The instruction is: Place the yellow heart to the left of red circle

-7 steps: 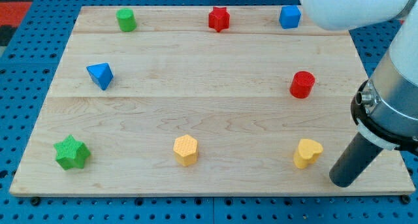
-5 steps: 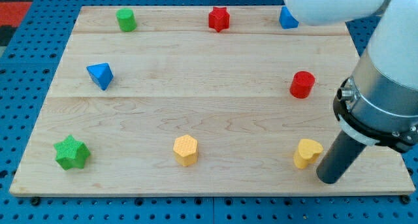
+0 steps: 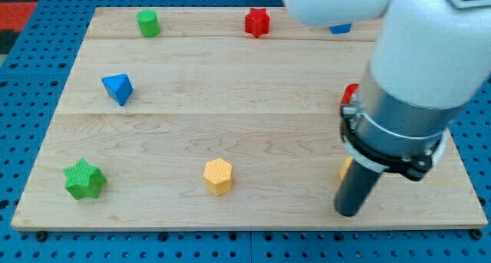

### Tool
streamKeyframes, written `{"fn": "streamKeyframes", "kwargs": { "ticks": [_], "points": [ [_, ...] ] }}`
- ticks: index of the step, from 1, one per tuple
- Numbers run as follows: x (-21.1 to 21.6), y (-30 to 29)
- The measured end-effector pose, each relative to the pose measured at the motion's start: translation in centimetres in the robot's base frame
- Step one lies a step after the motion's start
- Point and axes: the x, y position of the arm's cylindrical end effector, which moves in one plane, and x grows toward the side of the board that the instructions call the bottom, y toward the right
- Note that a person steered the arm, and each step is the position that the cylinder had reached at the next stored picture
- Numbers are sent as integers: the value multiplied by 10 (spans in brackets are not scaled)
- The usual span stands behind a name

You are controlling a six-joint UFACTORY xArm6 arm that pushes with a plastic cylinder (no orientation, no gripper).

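My tip (image 3: 347,212) rests near the board's bottom edge at the view's lower right. The yellow heart (image 3: 345,170) is almost wholly hidden behind the rod; only a sliver shows at the rod's left edge, just above my tip. The red circle (image 3: 348,95) is mostly hidden by the arm; a small red part shows above the heart, at the arm's left edge.
On the wooden board (image 3: 230,125): a yellow hexagon (image 3: 218,175) at the bottom middle, a green star (image 3: 84,179) at the bottom left, a blue triangle (image 3: 117,87) at the left, a green cylinder (image 3: 148,22), a red star (image 3: 258,21) and a partly hidden blue block (image 3: 341,27) along the top.
My tip has slid to the view's left along the bottom edge, from right of the yellow heart to in front of it. The arm now covers most of the heart and the red circle.
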Motion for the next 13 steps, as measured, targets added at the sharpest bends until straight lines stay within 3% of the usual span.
{"fn": "streamKeyframes", "kwargs": {
  "ticks": [2, 8, 13],
  "points": [
    [-39, 29],
    [-27, 46],
    [-132, 93]
  ]
}}
